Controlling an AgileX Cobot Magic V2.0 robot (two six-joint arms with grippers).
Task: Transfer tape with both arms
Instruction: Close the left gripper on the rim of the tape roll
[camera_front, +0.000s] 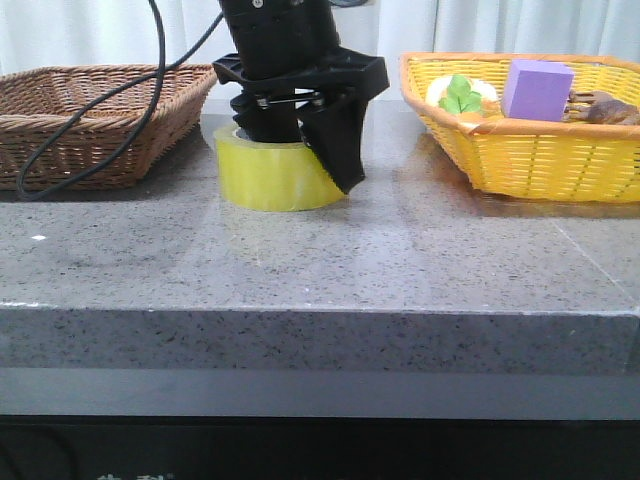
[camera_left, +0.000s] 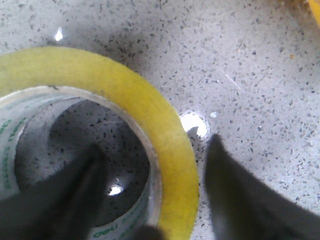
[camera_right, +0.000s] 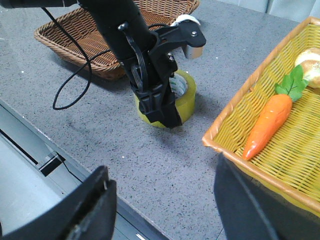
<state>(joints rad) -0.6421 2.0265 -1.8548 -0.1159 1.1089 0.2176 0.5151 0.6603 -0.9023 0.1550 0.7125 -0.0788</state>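
The tape (camera_front: 265, 180), a wide yellow roll with a pale core, lies flat on the grey stone table. It also shows in the left wrist view (camera_left: 150, 115) and the right wrist view (camera_right: 186, 102). My left gripper (camera_front: 305, 150) is down over it and open. One finger is inside the core hole and the other is outside the roll's wall, with a small gap to the tape (camera_left: 155, 200). My right gripper (camera_right: 160, 200) is open and empty. It hovers over the table's front edge, well apart from the tape, and is out of the front view.
A brown wicker basket (camera_front: 80, 120) stands at the back left, with the left arm's black cable (camera_front: 90, 150) looping beside it. A yellow basket (camera_front: 530, 150) at the right holds a purple block (camera_front: 537, 90), a toy carrot (camera_right: 267, 122) and other food.
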